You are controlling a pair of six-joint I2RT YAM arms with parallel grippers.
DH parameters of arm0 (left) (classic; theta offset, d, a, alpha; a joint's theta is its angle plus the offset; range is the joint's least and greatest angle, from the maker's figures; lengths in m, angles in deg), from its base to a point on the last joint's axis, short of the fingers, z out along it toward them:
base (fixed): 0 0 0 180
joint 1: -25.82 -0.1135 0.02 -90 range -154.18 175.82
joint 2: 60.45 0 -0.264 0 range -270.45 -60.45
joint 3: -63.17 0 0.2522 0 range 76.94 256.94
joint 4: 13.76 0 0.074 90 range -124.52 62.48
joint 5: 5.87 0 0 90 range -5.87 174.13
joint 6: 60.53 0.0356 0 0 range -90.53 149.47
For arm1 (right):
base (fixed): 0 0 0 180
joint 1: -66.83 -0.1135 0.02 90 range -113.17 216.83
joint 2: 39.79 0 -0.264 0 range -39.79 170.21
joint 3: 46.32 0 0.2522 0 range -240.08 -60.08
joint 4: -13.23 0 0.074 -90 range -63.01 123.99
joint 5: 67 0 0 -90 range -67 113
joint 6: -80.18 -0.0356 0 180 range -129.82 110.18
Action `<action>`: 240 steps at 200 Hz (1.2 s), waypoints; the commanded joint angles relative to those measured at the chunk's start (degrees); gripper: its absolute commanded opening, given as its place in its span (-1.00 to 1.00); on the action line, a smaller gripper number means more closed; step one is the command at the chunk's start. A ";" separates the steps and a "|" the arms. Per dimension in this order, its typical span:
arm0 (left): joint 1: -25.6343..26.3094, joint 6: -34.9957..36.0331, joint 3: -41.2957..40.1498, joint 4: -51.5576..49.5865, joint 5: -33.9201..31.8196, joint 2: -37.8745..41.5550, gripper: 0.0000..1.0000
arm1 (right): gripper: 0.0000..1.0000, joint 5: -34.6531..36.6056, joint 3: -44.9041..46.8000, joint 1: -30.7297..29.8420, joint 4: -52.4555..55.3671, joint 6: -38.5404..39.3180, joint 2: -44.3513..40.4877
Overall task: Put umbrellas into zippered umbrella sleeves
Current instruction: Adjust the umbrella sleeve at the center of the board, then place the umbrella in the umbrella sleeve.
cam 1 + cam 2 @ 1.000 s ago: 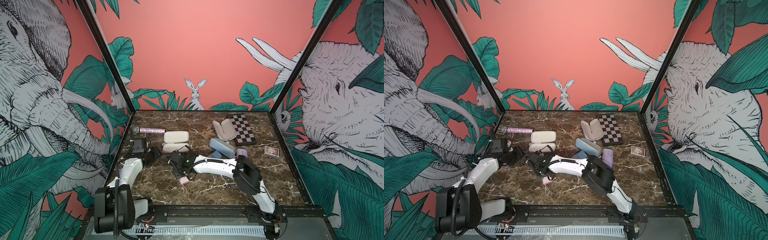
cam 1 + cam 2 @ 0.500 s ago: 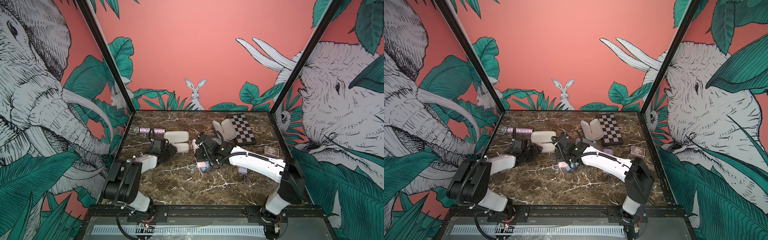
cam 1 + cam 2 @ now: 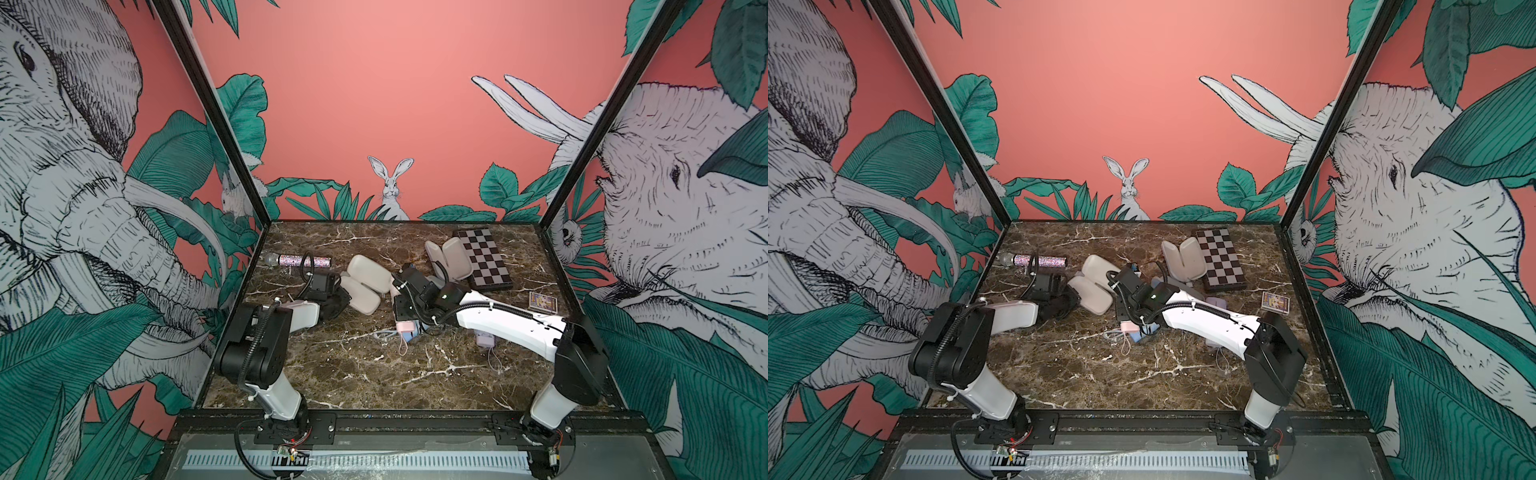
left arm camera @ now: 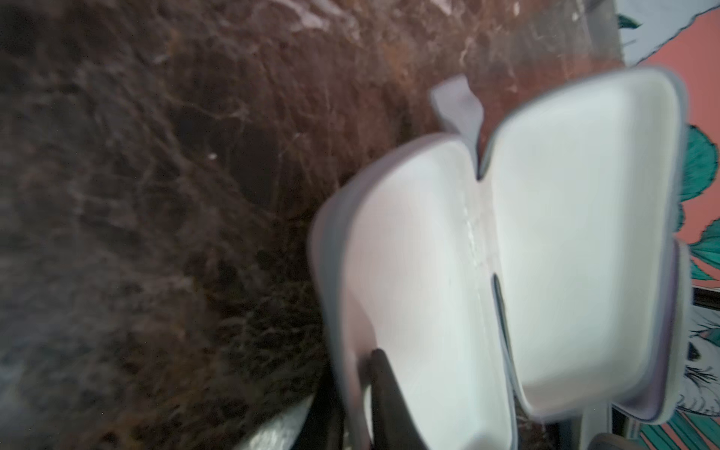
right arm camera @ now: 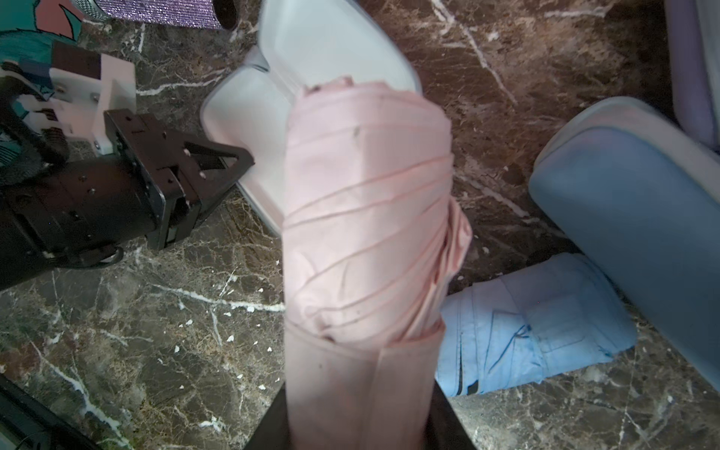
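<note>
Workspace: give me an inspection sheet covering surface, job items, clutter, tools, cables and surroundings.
Surface: marble tabletop, no spills seen.
Job's things: pink umbrella pointing toward the near open case, which is empty; blue umbrella lying beside the closed blue case; lilac umbrella partly under the right arm; far open case empty.
Clutter: glitter microphone, checkered board, card pack.
Grippers: left tool shut on the near open case's rim; right tool shut on the pink umbrella.
Cables: black wrist cables, no snag seen.
Surroundings: painted jungle walls.
</note>
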 commanded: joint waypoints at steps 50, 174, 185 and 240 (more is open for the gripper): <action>-1.44 21.40 6.25 -36.76 6.69 12.49 -1.00 | -0.76 2.80 -2.63 -2.35 -4.74 9.80 0.10; -1.53 20.27 2.03 -40.62 5.65 19.86 -1.00 | -1.00 39.14 -7.38 -8.91 -46.75 24.52 24.41; -1.87 20.27 1.95 -40.83 5.08 19.95 -1.00 | -1.00 38.94 -6.64 -8.98 -46.80 24.24 24.93; -4.44 16.85 0.74 -38.92 4.63 22.23 -1.00 | -1.00 32.10 -1.09 -11.08 -31.55 10.06 18.42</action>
